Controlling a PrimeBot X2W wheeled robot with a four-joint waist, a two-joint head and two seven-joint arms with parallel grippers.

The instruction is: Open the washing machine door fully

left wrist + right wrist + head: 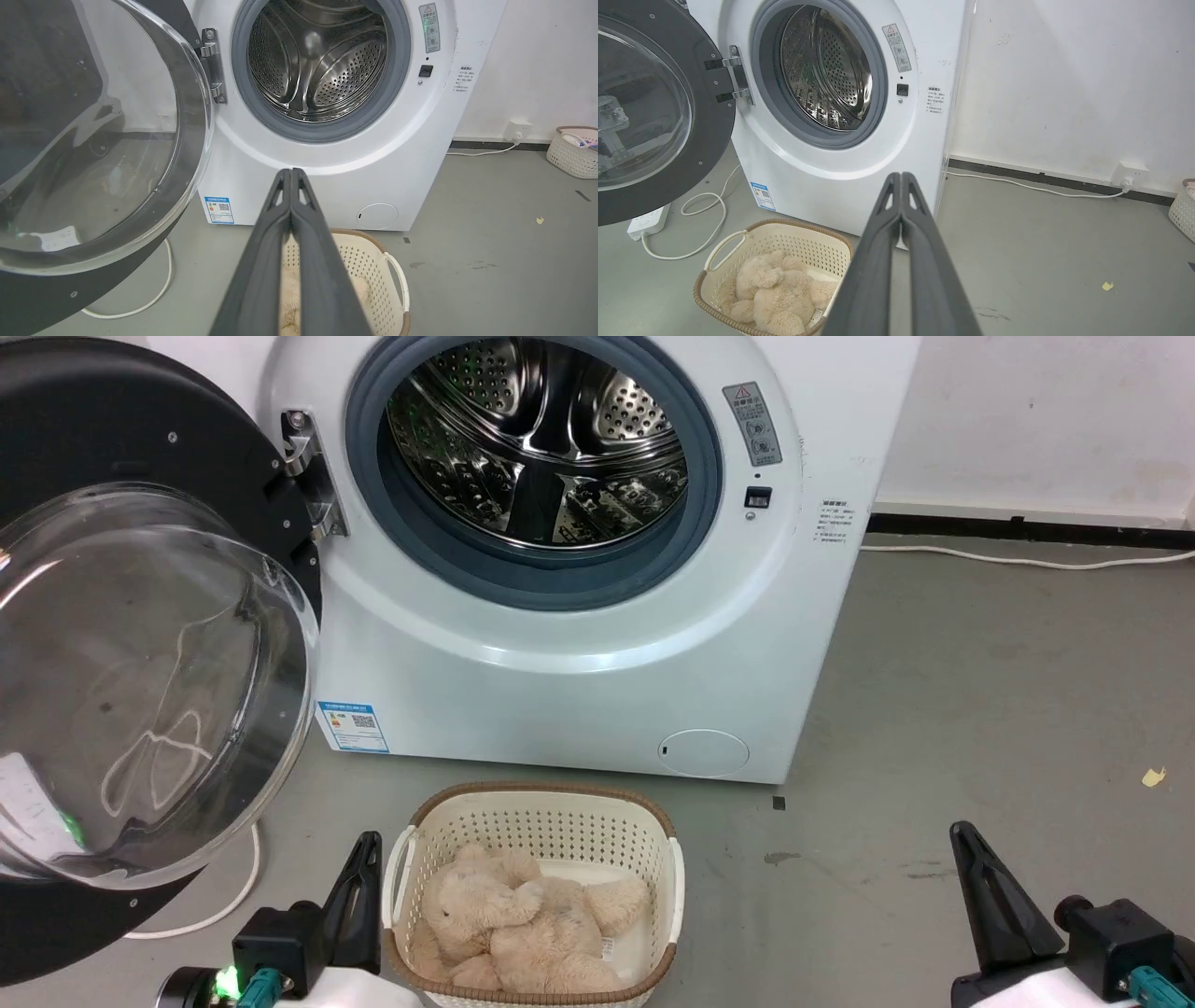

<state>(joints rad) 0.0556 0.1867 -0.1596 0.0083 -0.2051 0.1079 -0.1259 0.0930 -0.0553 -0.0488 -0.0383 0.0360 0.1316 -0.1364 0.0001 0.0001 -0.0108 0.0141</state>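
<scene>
Grey concrete floor (980,709) runs to a white wall, and a white front-loading washing machine (560,691) stands on it. Finding: the large round glossy black washing machine door (140,691), with its bulging clear glass bowl, stands swung out on the metal hinge (303,476) at the left of the steel drum opening (541,439), inner face toward me. My left gripper (367,849) hangs low, near the door's lower rim but not touching it, fingers pressed together on nothing. My right gripper (963,835) is well apart at the right, likewise closed and empty. Assessment: the door looks heavy and rigid, turning only about its hinge. Its gloss rim and glass would be slippery, and the bowl is the part to spare. I would push with closed fingers on the black rim at the edge farthest from the hinge, should any swing be left
</scene>
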